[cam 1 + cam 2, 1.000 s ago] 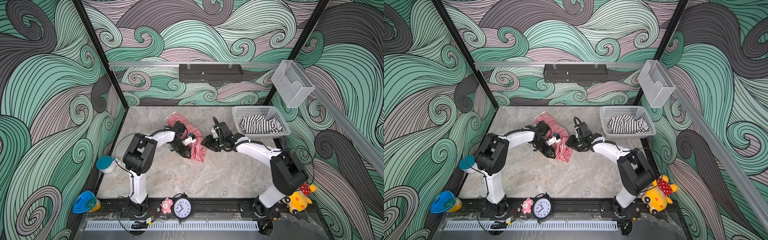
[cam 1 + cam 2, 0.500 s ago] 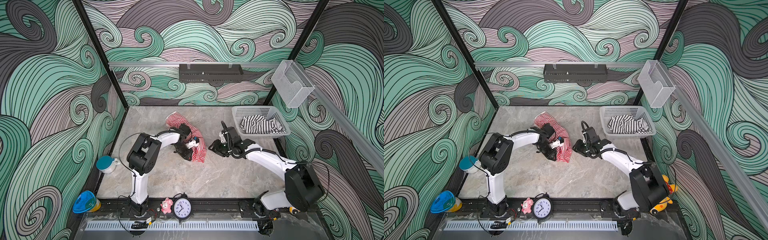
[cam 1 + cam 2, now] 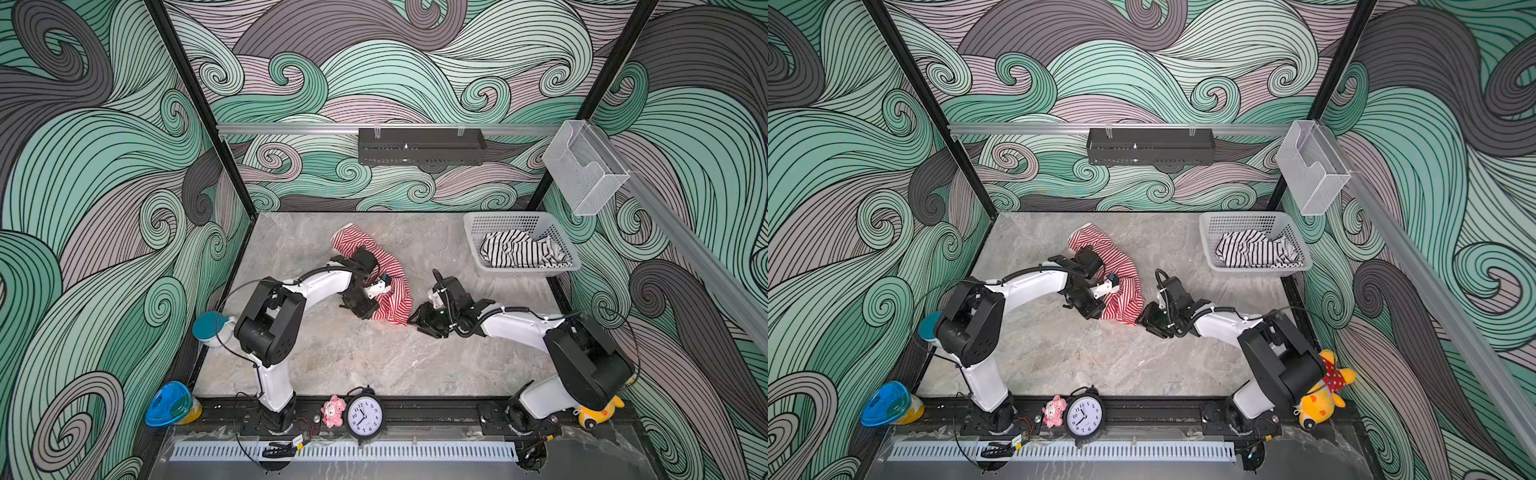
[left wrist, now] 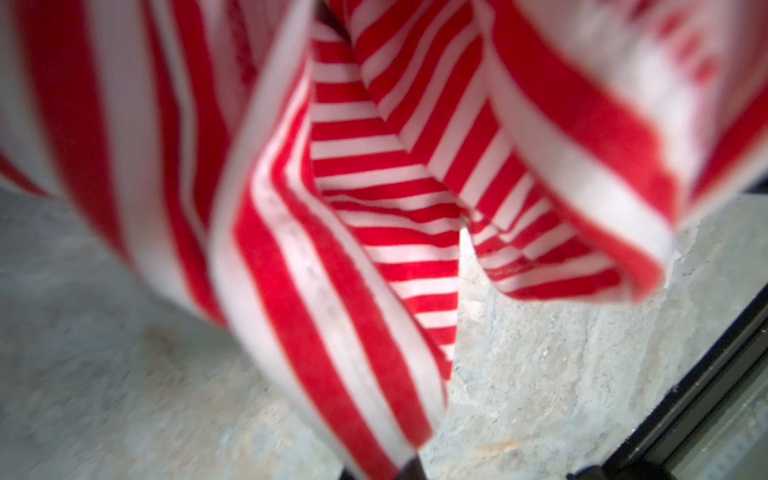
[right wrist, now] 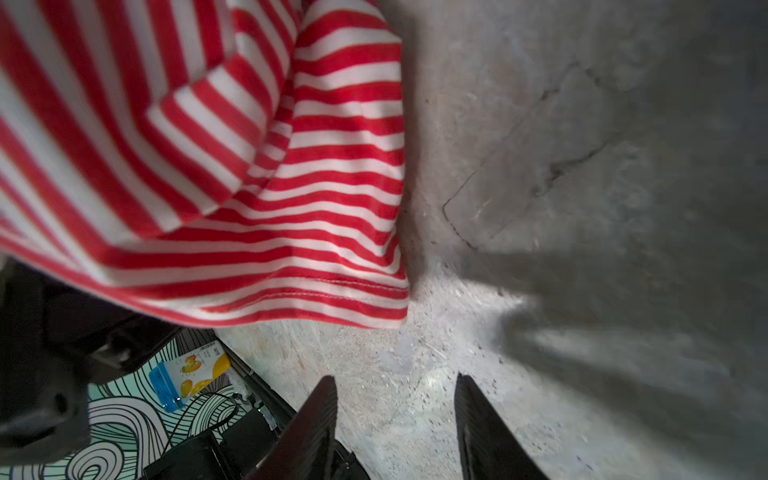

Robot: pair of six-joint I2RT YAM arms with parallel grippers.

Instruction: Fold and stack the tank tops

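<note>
The red-and-white striped tank top lies crumpled mid-table. My left gripper is at its near-left edge, shut on a fold. In the left wrist view the cloth rises from the jaws and fills the frame. My right gripper sits low at the garment's near-right corner. It is open, with bare table between its fingers, a short way from the hem. The black-and-white tank top lies bunched in the white basket.
The basket stands at the back right corner. A clock, a pink toy and a yellow plush line the front rail. A teal cup stands at the left edge. A black shelf hangs on the back wall.
My left gripper has closed on the red-and-white tank top. My right gripper has drawn back toward the table's front, staying open beside the hem.
</note>
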